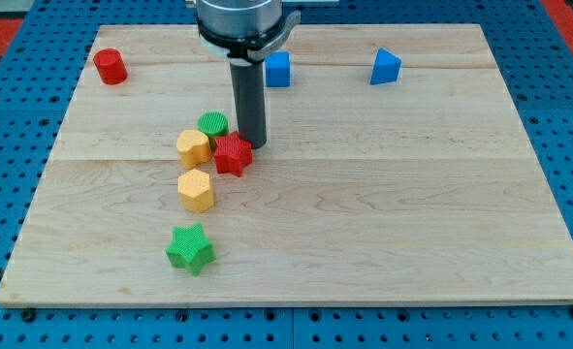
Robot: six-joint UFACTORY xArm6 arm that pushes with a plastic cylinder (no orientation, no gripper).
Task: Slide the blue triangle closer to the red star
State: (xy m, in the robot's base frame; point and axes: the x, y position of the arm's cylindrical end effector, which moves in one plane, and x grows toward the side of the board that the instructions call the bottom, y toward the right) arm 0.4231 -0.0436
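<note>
Blue triangle (385,67) sits near the view's top right of the wooden board (383,213), well apart from the red star (233,154) at centre-left. My tip (252,144) is down just beside the star's upper right edge, far from the triangle. No pincer on this rig, only the rod. Green cylinder (212,125) and a yellow heart (193,146) crowd the star's left. Yellow hexagon (196,190) below, green star (190,248) lower. Blue cube (278,69) up top, red cylinder (110,66) top left.
</note>
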